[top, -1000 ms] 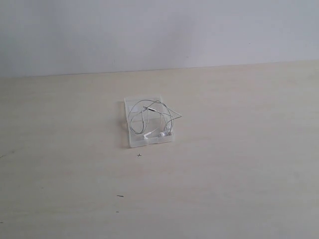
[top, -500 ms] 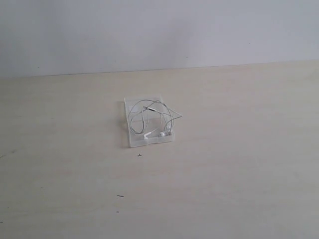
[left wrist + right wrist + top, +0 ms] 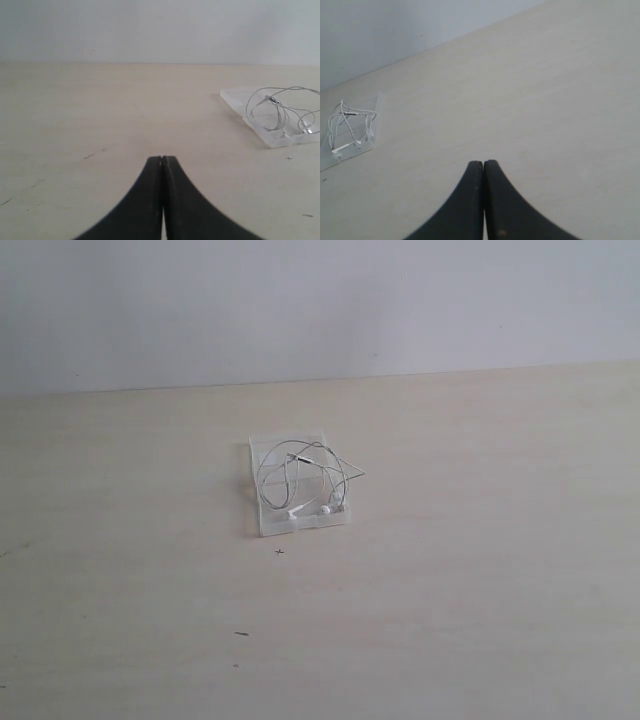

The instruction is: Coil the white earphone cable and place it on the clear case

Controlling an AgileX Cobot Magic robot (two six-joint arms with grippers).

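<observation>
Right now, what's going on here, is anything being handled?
Nothing is being handled. The white earphone cable lies in loose loops on the clear case, with one loop poking past the case's edge. The left end effector and the right end effector are both shut, empty, and well back from the case.

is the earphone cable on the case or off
On it: the cable lies in loose loops on the case, one loop past its edge.

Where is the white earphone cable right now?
In the exterior view, the white earphone cable lies loosely looped on the clear case, just left of centre on the table.
</observation>
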